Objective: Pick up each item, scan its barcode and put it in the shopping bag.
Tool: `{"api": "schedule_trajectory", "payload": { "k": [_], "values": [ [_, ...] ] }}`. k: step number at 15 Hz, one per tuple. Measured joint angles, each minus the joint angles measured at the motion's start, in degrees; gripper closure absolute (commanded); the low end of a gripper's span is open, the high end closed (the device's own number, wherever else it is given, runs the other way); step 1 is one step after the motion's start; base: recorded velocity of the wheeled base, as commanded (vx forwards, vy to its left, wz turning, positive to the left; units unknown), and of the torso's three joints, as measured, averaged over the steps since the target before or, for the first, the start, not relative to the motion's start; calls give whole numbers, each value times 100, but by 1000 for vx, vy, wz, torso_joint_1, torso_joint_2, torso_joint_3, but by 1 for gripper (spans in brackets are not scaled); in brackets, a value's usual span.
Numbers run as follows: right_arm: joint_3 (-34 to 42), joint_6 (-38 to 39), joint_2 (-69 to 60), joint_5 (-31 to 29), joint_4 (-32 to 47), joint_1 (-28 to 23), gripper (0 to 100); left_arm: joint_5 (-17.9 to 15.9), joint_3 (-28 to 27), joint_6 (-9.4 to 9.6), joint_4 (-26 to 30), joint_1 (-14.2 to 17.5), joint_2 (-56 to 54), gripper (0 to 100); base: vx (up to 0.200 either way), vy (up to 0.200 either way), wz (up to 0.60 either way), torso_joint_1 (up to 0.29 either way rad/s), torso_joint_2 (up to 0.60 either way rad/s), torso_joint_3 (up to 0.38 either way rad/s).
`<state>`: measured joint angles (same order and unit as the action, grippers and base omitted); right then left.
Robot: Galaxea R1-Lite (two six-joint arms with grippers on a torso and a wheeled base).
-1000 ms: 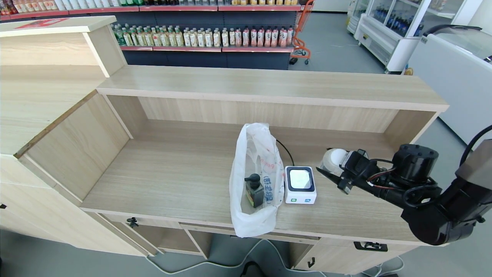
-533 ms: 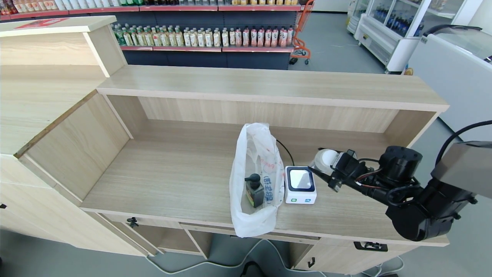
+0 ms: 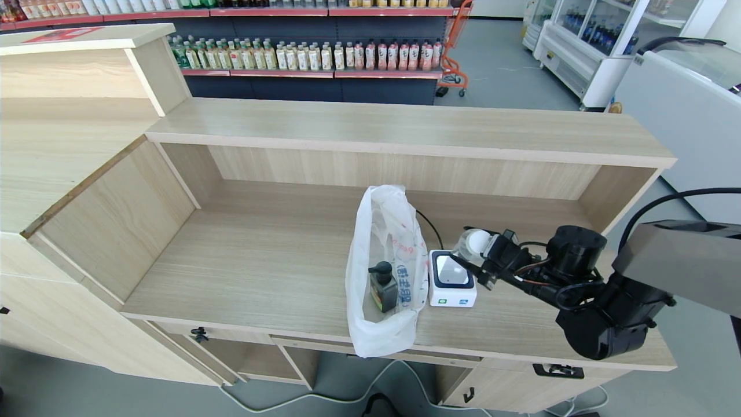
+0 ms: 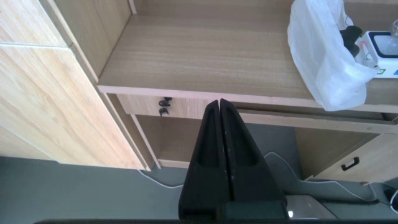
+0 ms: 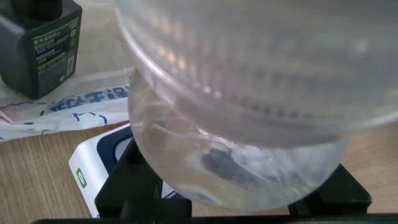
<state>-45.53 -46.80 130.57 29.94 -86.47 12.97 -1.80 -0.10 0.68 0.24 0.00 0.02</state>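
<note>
My right gripper [image 3: 470, 259] is shut on a clear round container with a white lid [image 3: 473, 242], held just above the right edge of the white barcode scanner [image 3: 451, 278]. In the right wrist view the clear container [image 5: 249, 93] hangs close over the scanner [image 5: 93, 180]. The white shopping bag [image 3: 385, 231] stands open left of the scanner, with a black pump bottle [image 3: 382, 288] inside. My left gripper [image 4: 219, 106] is shut and holds nothing, out in front of the counter and well above the level of its top. From there the bag [image 4: 326, 56] lies far to one side.
The wooden counter [image 3: 260, 260] has a raised back shelf [image 3: 405, 127] and a side wall on the left. A black cable [image 3: 429, 226] runs behind the scanner. Drawers with handles [image 3: 557, 370] sit under the front edge. Store shelves and freezers stand behind.
My right arm has carried the clear container leftward, from right of the scanner to just over its right edge. The bag and the bottle have stayed put.
</note>
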Motion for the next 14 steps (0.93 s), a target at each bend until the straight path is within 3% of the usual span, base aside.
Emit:
{"api": "schedule_trajectory", "payload": {
  "k": [14],
  "values": [
    [-472, 347, 630, 187, -369, 106, 100, 0, 0, 2, 0, 0, 0, 100, 0, 0, 0, 0, 0, 0]
  ]
}}
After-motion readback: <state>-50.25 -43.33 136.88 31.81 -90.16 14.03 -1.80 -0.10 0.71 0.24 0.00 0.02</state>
